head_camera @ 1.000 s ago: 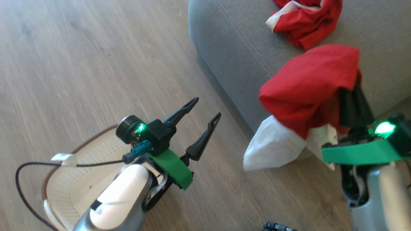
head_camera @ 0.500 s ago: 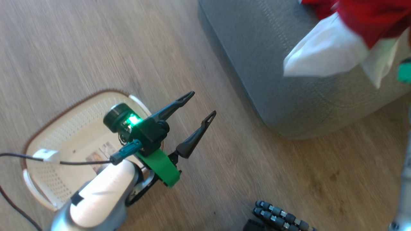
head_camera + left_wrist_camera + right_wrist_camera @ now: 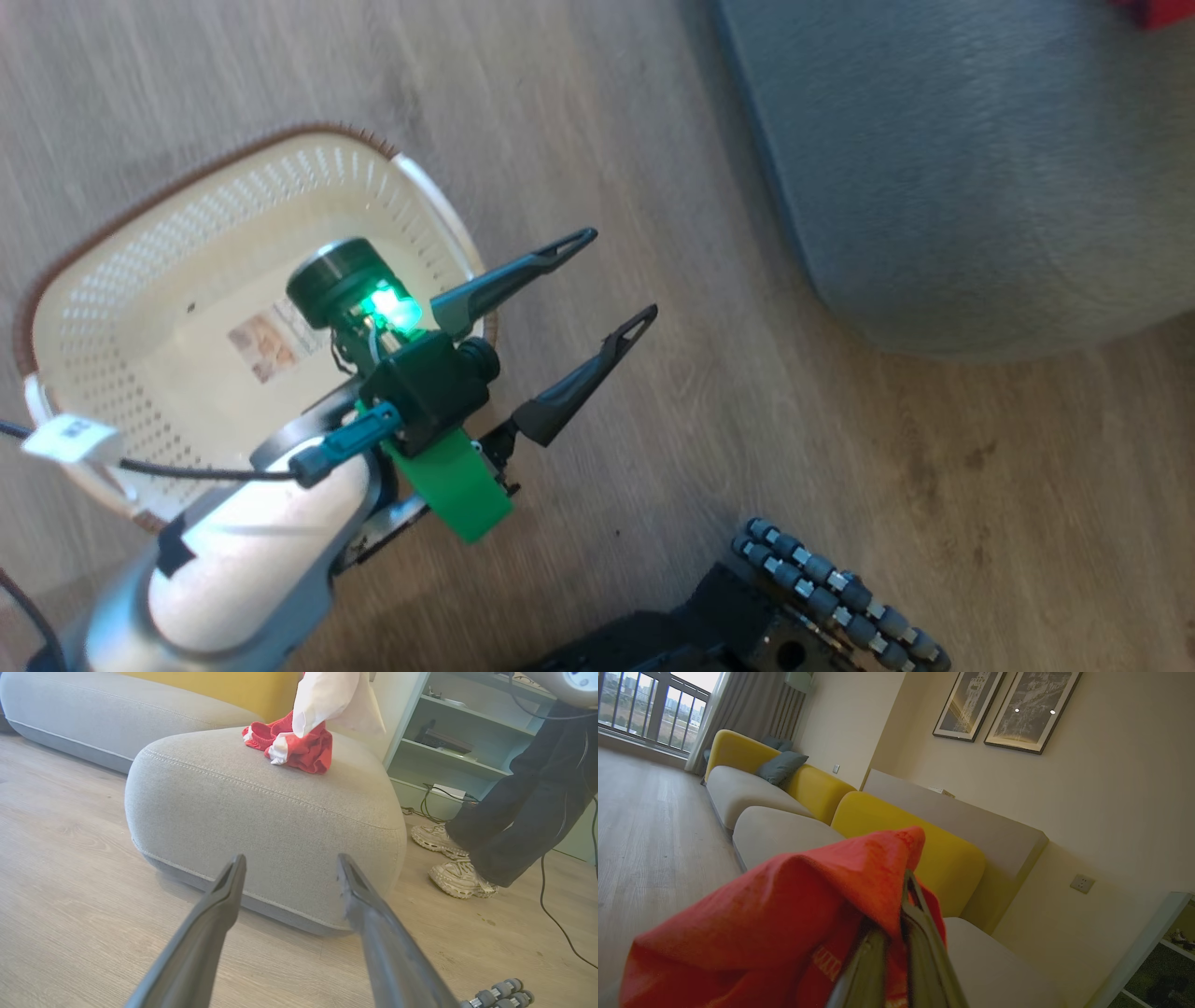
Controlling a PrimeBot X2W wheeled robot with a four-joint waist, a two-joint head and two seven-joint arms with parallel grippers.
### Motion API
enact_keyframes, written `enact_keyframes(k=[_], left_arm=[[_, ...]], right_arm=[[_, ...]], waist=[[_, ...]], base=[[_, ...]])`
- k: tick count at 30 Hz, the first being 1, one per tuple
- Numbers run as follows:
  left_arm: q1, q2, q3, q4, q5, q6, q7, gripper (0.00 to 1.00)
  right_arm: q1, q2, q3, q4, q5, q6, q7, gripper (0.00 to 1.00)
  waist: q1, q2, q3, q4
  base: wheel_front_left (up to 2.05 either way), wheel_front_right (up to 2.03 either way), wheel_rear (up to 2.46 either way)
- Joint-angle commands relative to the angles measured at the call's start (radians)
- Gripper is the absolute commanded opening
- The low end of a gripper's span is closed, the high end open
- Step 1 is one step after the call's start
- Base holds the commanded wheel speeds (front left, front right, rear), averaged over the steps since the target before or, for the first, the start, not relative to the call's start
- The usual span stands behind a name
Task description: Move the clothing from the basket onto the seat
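The right gripper [image 3: 901,891] is squeezed shut on a bright red soft cloth garment [image 3: 784,914]. The cloth lies over both dark fingers and hangs down toward 7 o'clock in the right wrist view. In the left wrist view its white part [image 3: 327,700] dangles at 12 o'clock, up above the big grey cushion seat with pale stitching [image 3: 261,812]. It is not lying on the seat yet. Another red garment with white trim [image 3: 303,751] lies in a heap on top of the seat, just under the dangling one.

The left gripper [image 3: 618,273] holds nothing. Its two fingers are spread wide apart. In the head view it is in the middle, just past the 3 o'clock side of the small cream plastic basket with holes in its walls and a brown rim [image 3: 140,280]. The basket sits at 9 o'clock and the seat [image 3: 934,168] at 1 o'clock, well apart. A paper label [image 3: 266,341] shows on the basket's bottom. I see no red cloth in there, but the arm hides one part.

I think the cloth is light and floppy and cannot break. It can slide or catch on a finger when let go. A thick bunch near the middle looks like the best place to pinch, not the thin white edge.
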Motion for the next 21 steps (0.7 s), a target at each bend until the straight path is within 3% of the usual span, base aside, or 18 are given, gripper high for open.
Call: enact_keyframes(k=[1, 4, 11, 16, 21], left_arm=[[-0.024, 0.027, 0.023, -0.048, -0.007, -0.001, 0.000, 1.00], [-0.039, 0.048, 0.017, -0.068, -0.011, -0.001, 0.000, 1.00], [-0.050, 0.079, 0.016, -0.080, -0.019, -0.001, -0.009, 1.00], [-0.052, 0.094, 0.025, -0.073, -0.022, -0.001, -0.017, 1.00], [-0.058, 0.095, 0.030, -0.061, -0.026, -0.001, -0.022, 1.00]], right_arm=[[-0.041, -0.041, -0.023, -0.041, -0.026, 0.000, 0.033, 0.00], [-0.088, -0.037, -0.113, -0.073, -0.061, 0.000, 0.109, 0.00], [-0.083, 0.075, -0.359, -0.128, -0.131, 0.000, 0.238, 0.00], [-0.018, 0.151, -0.416, -0.070, -0.133, 0.000, 0.233, 0.00], [0.017, 0.160, -0.405, 0.028, -0.101, 0.000, 0.148, 0.00]], waist=[[-0.0002, 0.0000, 0.062, 0.047], [-0.0002, 0.0000, 0.109, 0.072], [-0.0002, 0.0000, 0.175, 0.126], [-0.0002, 0.0000, 0.195, 0.143], [-0.0002, 0.0000, 0.188, 0.148]], base=[[0.00, 0.00, 0.00], [0.00, 0.00, 0.00], [0.00, 0.00, 0.00], [0.00, 0.00, 0.00], [0.00, 0.00, 0.00]])
